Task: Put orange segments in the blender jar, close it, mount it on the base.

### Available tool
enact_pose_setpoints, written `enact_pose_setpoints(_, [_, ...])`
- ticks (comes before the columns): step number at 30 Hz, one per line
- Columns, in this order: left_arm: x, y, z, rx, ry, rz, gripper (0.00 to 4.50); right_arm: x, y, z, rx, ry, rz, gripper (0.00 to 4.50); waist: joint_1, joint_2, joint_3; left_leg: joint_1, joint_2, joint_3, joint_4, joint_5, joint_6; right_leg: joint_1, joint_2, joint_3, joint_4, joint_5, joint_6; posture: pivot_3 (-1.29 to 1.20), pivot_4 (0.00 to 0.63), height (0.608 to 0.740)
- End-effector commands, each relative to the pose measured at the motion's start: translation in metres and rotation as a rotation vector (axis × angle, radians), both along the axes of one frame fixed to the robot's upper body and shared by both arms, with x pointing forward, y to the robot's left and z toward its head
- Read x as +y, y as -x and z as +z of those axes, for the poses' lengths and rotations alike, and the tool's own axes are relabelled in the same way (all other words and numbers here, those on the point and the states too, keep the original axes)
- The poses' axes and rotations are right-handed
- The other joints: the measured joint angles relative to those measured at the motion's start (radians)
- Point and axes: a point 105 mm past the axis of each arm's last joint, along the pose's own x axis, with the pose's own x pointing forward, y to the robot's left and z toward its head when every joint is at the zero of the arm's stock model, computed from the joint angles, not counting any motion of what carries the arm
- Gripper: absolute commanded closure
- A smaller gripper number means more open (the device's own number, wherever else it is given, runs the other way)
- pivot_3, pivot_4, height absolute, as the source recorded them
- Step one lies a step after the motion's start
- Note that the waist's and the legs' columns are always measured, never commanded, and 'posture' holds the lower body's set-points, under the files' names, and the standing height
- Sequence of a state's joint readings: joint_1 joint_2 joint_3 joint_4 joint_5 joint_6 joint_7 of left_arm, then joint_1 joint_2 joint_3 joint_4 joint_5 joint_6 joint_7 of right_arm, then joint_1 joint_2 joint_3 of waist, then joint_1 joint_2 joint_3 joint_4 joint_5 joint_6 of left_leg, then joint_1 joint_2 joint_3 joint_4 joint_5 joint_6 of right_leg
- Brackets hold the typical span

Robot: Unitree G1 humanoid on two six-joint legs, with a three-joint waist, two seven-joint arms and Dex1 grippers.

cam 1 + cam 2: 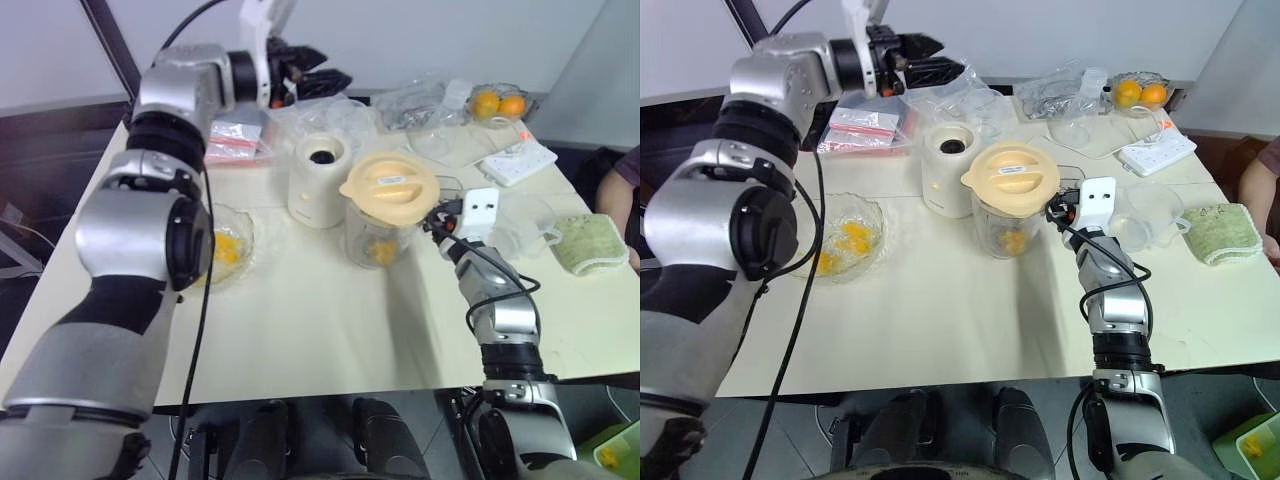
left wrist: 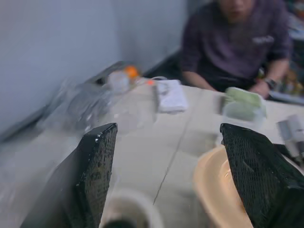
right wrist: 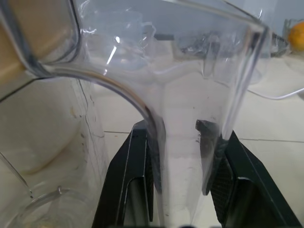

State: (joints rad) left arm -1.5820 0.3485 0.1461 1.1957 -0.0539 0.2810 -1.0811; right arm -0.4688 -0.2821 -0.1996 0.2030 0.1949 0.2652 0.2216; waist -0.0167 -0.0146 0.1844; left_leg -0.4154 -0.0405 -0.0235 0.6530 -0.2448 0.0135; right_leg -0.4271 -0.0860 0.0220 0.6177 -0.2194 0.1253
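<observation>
Right tool (image 1: 1060,212) clamped on blender jar (image 1: 1002,228) handle | left tool (image 2: 166,175) wide open, empty | lift jar straight, keep lid (image 1: 1015,171) level, seat onto base (image 1: 948,168) beside it.

Right pincer (image 3: 183,180) clamps the blender jar (image 3: 156,71) — by its handle.

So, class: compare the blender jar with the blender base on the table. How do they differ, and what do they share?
The blender jar is clear with orange pieces inside; the base is solid cream-white.
The jar carries a pale orange lid; the base shows an open dark socket on top.
The right gripper has its fingers on the jar's handle; nothing holds the base.
Both stand upright, side by side on the table.
</observation>
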Motion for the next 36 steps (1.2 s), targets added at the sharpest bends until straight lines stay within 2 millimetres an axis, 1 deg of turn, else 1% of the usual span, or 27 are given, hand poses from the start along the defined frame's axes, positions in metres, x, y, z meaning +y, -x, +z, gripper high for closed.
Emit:
enact_pose_setpoints(1, [0.009, 0.007, 0.010, -0.028, 0.090, 0.006, 0.88, -0.014, -0.002, 0.028, -0.069, -0.115, -0.023, 3.57, 0.002, 0.000, 0.000, 0.000, 0.000, 0.000, 0.000, 0.000, 0.000, 0.000, -0.001, 0.000, 0.000, 0.000, 0.000, 0.00, 0.150, 0.740])
enact_pose_setpoints(3, [0.017, 0.009, -0.001, 0.012, 0.150, 0.048, 0.88, -0.016, -0.003, 0.039, -0.087, -0.130, -0.010, 3.57, 0.000, 0.001, 0.001, -0.001, 0.000, 0.000, 0.000, 0.000, -0.001, 0.000, -0.001, 0.001, 0.002, 0.000, 0.000, 0.00, 0.150, 0.740])
enact_pose_setpoints(5, [0.018, 0.012, -0.010, 0.030, 0.182, 0.085, 0.88, -0.020, -0.004, 0.048, -0.095, -0.130, -0.006, 3.57, 0.000, 0.002, 0.002, -0.003, -0.001, 0.001, 0.000, 0.001, -0.001, -0.003, -0.002, 0.002, 0.004, 0.001, 0.000, 0.00, 0.150, 0.740])
enact_pose_setpoints(6, [0.021, 0.015, -0.015, 0.032, 0.194, 0.107, 0.88, -0.021, -0.005, 0.057, -0.111, -0.131, -0.003, 3.57, 0.000, 0.002, 0.002, -0.004, -0.001, 0.001, 0.000, 0.001, -0.002, -0.005, -0.002, 0.002, 0.005, 0.001, 0.000, 0.00, 0.150, 0.740])
enact_pose_setpoints(10, [0.025, 0.022, -0.024, 0.034, 0.217, 0.154, 0.88, -0.024, -0.007, 0.079, -0.143, -0.120, 0.006, 3.57, 0.001, 0.002, 0.002, -0.012, -0.001, 0.001, 0.001, 0.004, -0.008, -0.015, -0.002, 0.003, 0.012, 0.001, -0.001, 0.00, 0.150, 0.740])
enact_pose_setpoints(12, [0.033, 0.024, -0.030, 0.030, 0.225, 0.193, 0.88, -0.028, -0.011, 0.104, -0.175, -0.094, 0.007, 3.57, -0.001, 0.003, 0.003, -0.012, -0.001, 0.000, 0.001, 0.006, -0.011, -0.016, -0.002, 0.003, 0.012, 0.001, -0.002, 0.00, 0.150, 0.740])
enact_pose_setpoints(15, [0.034, 0.030, -0.039, 0.024, 0.214, 0.209, 0.88, -0.034, -0.016, 0.125, -0.193, -0.084, 0.006, 3.57, -0.001, 0.003, 0.003, -0.010, -0.001, 0.001, 0.001, 0.008, -0.012, -0.016, -0.002, 0.003, 0.012, 0.003, -0.004, 0.00, 0.150, 0.740])
enact_pose_setpoints(18, [0.034, 0.041, -0.049, 0.016, 0.192, 0.206, 0.88, -0.036, -0.019, 0.142, -0.202, -0.039, 0.011, 3.57, -0.001, 0.003, 0.003, -0.009, -0.001, 0.001, 0.001, 0.008, -0.013, -0.015, -0.001, 0.003, 0.012, 0.003, -0.005, 0.00, 0.150, 0.740])
enact_pose_setpoints(21, [0.034, 0.060, -0.054, -0.003, 0.197, 0.145, 0.88, -0.037, -0.023, 0.159, -0.204, 0.000, 0.015, 3.57, -0.002, 0.003, 0.003, -0.010, 0.000, 0.001, 0.001, 0.008, -0.013, -0.015, -0.001, 0.003, 0.012, 0.003, -0.005, 0.00, 0.150, 0.740])
enact_pose_setpoints(25, [0.042, 0.075, -0.060, -0.077, 0.156, 0.167, 0.88, -0.036, -0.030, 0.177, -0.199, 0.011, 0.017, 3.57, -0.002, 0.003, 0.003, -0.010, 0.000, 0.001, 0.001, 0.008, -0.013, -0.016, -0.001, 0.003, 0.011, 0.003, -0.005, 0.00, 0.150, 0.740])
enact_pose_setpoints(27, [0.056, 0.088, -0.061, -0.092, 0.161, 0.209, 0.88, -0.026, -0.039, 0.200, -0.187, -0.006, 0.023, 3.57, -0.006, 0.005, 0.004, -0.010, 0.000, 0.001, 0.000, 0.008, -0.013, -0.016, -0.001, 0.003, 0.011, 0.003, -0.005, 0.00, 0.150, 0.740])
enact_pose_setpoints(28, [0.061, 0.092, -0.061, -0.096, 0.160, 0.225, 0.88, -0.022, -0.042, 0.208, -0.179, -0.016, 0.024, 3.57, -0.010, 0.007, 0.005, -0.010, 0.000, 0.003, 0.000, 0.008, -0.013, -0.016, -0.002, 0.004, 0.011, 0.004, -0.006, 0.00, 0.150, 0.740])
enact_pose_setpoints(29, [0.064, 0.096, -0.061, -0.098, 0.154, 0.238, 0.88, -0.017, -0.045, 0.215, -0.178, -0.020, 0.029, 3.57, -0.011, 0.007, 0.005, -0.010, 0.000, 0.004, 0.000, 0.008, -0.013, -0.017, -0.001, 0.004, 0.011, 0.004, -0.006, 0.00, 0.150, 0.740])
enact_pose_setpoints(31, [0.065, 0.100, -0.063, -0.097, 0.142, 0.248, 0.88, -0.013, -0.048, 0.222, -0.177, -0.021, 0.038, 3.57, -0.009, 0.006, 0.006, -0.010, 0.001, 0.003, -0.001, 0.009, -0.014, -0.017, -0.001, 0.004, 0.011, 0.004, -0.007, 0.00, 0.150, 0.740])
enact_pose_setpoints(34, [0.074, 0.105, -0.071, -0.087, 0.115, 0.293, 0.88, 0.012, -0.054, 0.244, -0.194, -0.016, 0.098, 3.57, -0.005, 0.007, 0.006, -0.010, 0.001, 0.002, -0.002, 0.009, -0.014, -0.017, 0.000, 0.004, 0.010, 0.004, -0.007, 0.00, 0.150, 0.740])
enact_pose_setpoints(36, [0.079, 0.106, -0.072, -0.089, 0.116, 0.321, 0.88, 0.027, -0.059, 0.252, -0.194, -0.014, 0.127, 3.57, -0.004, 0.007, 0.006, -0.010, 0.001, 0.003, -0.002, 0.009, -0.014, -0.017, 0.000, 0.004, 0.010, 0.004, -0.007, 0.00, 0.150, 0.740])
